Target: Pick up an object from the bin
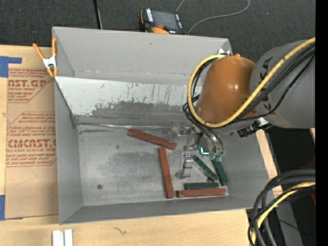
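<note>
- I am a single arm reaching into a grey metal bin (102, 91) from the right of the camera view. The bin has tall sloping walls and a flat, scuffed floor.
- A rounded orange cover (225, 88) on my wrist sits above the bin's right side, with yellow and black cables (191, 94) looped round it.
- My gripper (199, 160) hangs below that cover, low over the right part of the floor. From this angle I cannot tell whether it is apart or together, and I cannot see anything clamped in it.
- Directly beneath and just to the right of my gripper lie two dark green sticks (207, 169), slanting down toward the bin's lower right corner. They lie close together, and the right one (221, 173) runs steeper.
- These green sticks are the nearest things to my gripper. Whether I am touching them I cannot make out.
- Along the front wall, just below the green pair, a red stick (205, 192) lies flat and level, with another short green stick (197, 186) lying along its upper edge.
- To the left of my gripper, a long red-brown stick (165, 173) runs nearly straight up and down the floor. Its lower end reaches close to the level red stick.
- Above it, a second red-brown stick (151, 139) lies tilted, its left end higher, and its right end almost meets the top of the upright one.
- The left half of the floor is bare, stained metal.
</note>
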You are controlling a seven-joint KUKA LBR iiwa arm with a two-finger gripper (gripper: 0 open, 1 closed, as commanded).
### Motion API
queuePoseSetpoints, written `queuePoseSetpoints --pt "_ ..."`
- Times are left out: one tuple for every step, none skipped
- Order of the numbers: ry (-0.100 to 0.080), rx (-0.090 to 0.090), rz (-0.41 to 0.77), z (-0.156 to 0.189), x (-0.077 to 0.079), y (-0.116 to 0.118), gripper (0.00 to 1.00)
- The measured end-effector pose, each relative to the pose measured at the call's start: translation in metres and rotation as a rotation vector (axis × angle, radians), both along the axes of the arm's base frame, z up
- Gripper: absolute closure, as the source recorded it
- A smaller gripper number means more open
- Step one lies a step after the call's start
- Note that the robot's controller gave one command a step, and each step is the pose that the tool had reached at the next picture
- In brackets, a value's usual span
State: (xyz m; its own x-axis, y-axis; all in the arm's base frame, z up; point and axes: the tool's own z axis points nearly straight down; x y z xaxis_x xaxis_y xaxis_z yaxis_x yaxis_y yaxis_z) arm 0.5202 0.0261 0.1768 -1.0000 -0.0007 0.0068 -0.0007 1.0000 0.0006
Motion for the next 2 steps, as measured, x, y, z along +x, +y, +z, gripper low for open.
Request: queuePoseSetpoints --pt "-0.005 0.003 0.545 -0.091 0.02 -0.01 0.0" --pt "-0.009 0.004 0.787 -0.108 0.037 0.011 0.0"
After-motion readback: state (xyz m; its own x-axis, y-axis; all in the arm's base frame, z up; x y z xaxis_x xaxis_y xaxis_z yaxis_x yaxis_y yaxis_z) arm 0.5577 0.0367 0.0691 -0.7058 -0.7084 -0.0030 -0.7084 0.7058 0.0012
